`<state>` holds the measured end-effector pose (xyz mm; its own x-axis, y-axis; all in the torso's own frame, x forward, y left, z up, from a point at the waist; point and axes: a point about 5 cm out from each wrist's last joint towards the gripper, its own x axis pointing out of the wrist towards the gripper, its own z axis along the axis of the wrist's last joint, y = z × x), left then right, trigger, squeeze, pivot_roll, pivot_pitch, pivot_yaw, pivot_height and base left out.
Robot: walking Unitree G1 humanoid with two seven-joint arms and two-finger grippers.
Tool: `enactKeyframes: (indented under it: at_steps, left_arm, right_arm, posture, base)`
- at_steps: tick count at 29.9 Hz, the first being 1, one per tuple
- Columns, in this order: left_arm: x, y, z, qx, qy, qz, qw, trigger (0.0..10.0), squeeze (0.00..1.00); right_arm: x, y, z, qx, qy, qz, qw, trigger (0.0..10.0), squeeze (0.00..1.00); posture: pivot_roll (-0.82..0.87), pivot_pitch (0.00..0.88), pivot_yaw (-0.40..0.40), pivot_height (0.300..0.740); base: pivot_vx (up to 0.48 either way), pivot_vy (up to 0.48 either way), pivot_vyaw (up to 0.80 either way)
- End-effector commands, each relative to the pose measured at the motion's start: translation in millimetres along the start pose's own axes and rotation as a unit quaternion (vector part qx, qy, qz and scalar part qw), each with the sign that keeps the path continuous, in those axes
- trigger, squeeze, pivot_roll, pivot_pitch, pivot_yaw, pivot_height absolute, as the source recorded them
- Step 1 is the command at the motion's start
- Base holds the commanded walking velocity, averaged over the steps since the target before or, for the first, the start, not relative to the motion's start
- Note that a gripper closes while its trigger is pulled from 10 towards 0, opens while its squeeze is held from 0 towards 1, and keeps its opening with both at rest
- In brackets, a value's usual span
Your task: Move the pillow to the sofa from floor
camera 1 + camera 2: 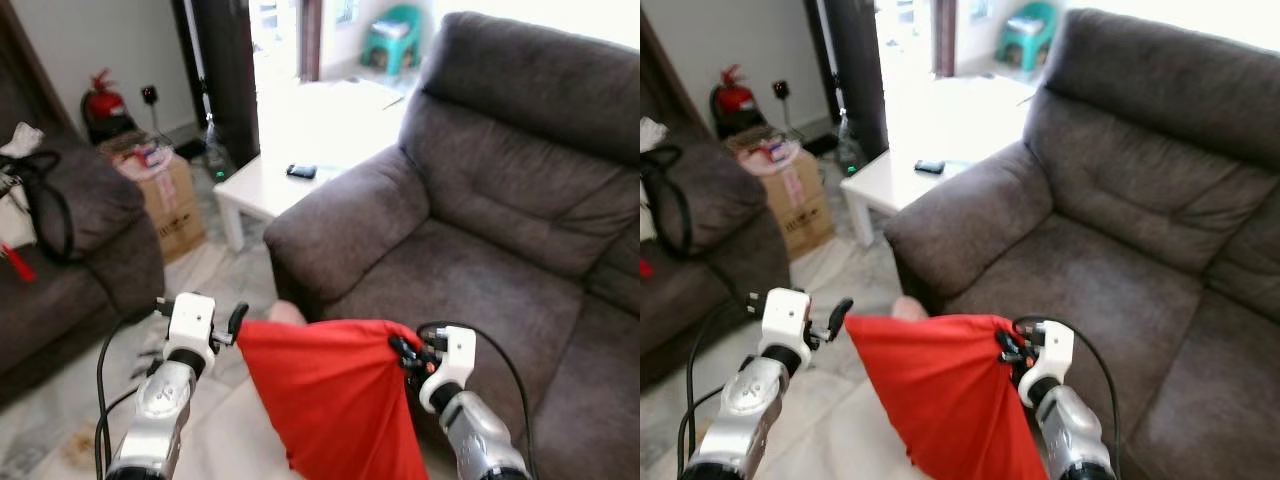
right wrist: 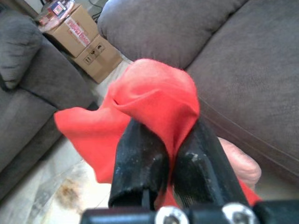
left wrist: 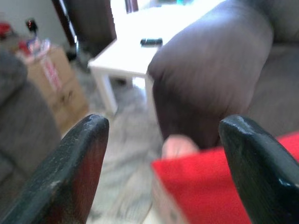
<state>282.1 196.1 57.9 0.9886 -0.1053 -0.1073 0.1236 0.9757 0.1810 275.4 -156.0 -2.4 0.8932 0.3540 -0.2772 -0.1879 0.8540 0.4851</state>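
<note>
Up close, right pincer [image 2: 170, 154] pinching pillow [image 2: 154, 100].

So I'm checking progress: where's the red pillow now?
The red pillow hangs between both grippers, pinched by the right gripper, just before the grey sofa.

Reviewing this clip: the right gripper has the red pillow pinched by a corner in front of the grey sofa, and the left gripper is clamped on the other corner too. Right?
Not quite. The left gripper is open, its fingers spread apart beside the red pillow, as the left wrist view shows. The right gripper does pinch a corner, in front of the grey sofa.
</note>
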Motion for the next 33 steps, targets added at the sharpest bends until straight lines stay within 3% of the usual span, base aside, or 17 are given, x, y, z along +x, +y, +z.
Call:
enactKeyframes:
  at_steps: [1,29,33]
  left_arm:
    - [-1.5,-1.5,-4.6,-0.004,0.012,0.000,1.000,10.0,0.00]
    - [-2.2,-1.1,-5.3,-0.003,0.012,-0.003,1.000,10.0,0.00]
    - [-2.4,-1.5,-5.5,0.002,0.014,-0.008,1.000,10.0,0.00]
  right_arm:
    - [5.8,1.3,26.6,-0.026,-0.053,0.010,0.998,10.0,0.00]
    - [5.3,-1.5,29.6,-0.034,-0.055,0.007,0.998,10.0,0.00]
    - [5.7,-0.1,29.6,-0.046,-0.053,0.013,0.997,10.0,0.00]
  posture:
    - [0.08,0.000,-0.029,0.740]
    - [0.08,0.000,-0.025,0.740]
    - [0.08,0.000,-0.025,0.740]
  base:
    - [0.000,0.000,-0.79]
    - [0.000,0.039,-0.78]
    - [0.000,0.000,0.00]
